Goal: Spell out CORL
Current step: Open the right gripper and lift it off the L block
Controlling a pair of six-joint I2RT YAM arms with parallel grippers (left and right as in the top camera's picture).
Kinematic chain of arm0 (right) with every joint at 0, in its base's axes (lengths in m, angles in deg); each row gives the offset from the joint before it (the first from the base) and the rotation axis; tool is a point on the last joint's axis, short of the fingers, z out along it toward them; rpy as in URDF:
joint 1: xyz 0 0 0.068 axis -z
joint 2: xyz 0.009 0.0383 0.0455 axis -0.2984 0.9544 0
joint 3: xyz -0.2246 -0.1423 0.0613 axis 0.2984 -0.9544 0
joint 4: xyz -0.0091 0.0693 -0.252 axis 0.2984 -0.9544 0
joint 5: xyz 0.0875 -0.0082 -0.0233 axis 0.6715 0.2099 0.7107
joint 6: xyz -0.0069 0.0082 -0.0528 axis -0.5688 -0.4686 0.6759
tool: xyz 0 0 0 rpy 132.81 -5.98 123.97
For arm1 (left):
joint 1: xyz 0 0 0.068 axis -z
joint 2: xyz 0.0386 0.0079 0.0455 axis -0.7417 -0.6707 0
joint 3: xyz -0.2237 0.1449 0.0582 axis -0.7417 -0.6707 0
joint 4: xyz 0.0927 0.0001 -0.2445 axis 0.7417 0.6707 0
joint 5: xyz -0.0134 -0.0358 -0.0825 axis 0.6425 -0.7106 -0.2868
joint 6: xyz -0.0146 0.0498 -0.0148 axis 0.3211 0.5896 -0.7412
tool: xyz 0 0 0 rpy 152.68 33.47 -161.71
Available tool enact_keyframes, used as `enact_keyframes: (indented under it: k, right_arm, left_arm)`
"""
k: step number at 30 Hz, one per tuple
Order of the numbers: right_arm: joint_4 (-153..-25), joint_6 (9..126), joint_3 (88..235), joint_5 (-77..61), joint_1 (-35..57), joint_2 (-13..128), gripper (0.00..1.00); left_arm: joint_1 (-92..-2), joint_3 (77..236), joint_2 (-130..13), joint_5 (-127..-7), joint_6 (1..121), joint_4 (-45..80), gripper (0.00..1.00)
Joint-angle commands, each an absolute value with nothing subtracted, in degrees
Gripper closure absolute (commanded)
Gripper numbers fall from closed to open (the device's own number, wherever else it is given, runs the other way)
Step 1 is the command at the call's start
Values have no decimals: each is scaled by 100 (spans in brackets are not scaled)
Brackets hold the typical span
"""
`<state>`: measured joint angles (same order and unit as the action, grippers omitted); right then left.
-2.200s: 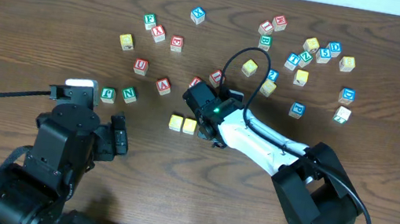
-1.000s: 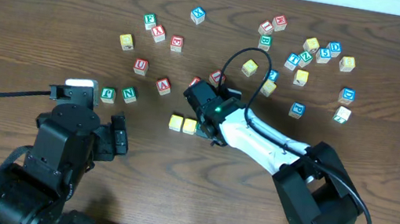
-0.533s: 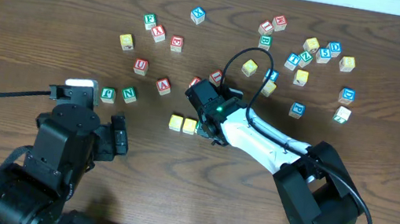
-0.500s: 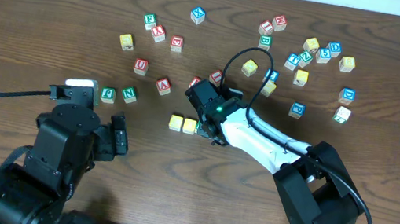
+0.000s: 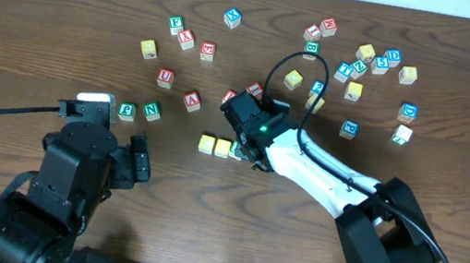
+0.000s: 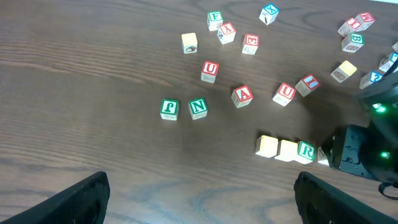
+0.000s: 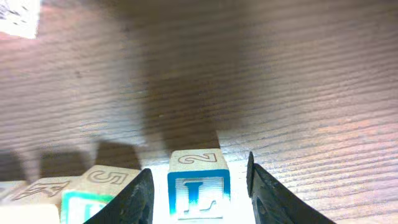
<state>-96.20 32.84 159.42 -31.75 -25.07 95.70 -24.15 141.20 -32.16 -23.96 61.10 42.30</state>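
My right gripper (image 7: 198,177) is down at the right end of the row. Its two dark fingers (image 7: 132,200) stand either side of the blue L cube (image 7: 199,190), and a thin gap shows on each side. The jaws are parted slightly wider than the cube and grip nothing.

The L cube rests on the table (image 5: 45,29), just apart from the green R cube (image 6: 305,151) on its left. Left of that come the two yellow cubes (image 6: 266,145) (image 6: 286,150), touching. That makes four cubes in one line near the middle of the table: two yellow, one green-lettered and one blue-lettered. From overhead the gripper body hides the L and most of the R.

The cubes are small pale wooden blocks with square edges, printed letters and coloured borders. A side of the L cube carries an outlined 2. The table is dark brown with a strong wood grain.

My left gripper (image 6: 200,199) hangs over the near left of the table, well apart from the row. Its jaws are spread wide with nothing between them. Beyond it, two green-lettered cubes (image 6: 183,108) sit side by side, and further loose cubes are scattered across the far side.
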Motion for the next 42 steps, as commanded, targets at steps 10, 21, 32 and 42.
enact_keyframes:
  k: [10,21,32,42]
  right_arm:
    - [-10214,2606,15907,-4395,-2391,9190,82]
    - [-10798,2209,15905,-4185,-2468,9192,99]
    - [-10039,1999,15295,-4167,-2603,9337,99]
    - [-9543,2375,15230,-4115,-2623,9337,99]
  left_arm:
    - [-2435,14177,-3213,-2322,6167,4241,7]
    - [-2435,14177,-3213,-2322,6167,4241,7]
    - [-2435,14177,-3213,-2322,6167,4241,7]
    - [-2435,14177,-3213,-2322,6165,4241,7]
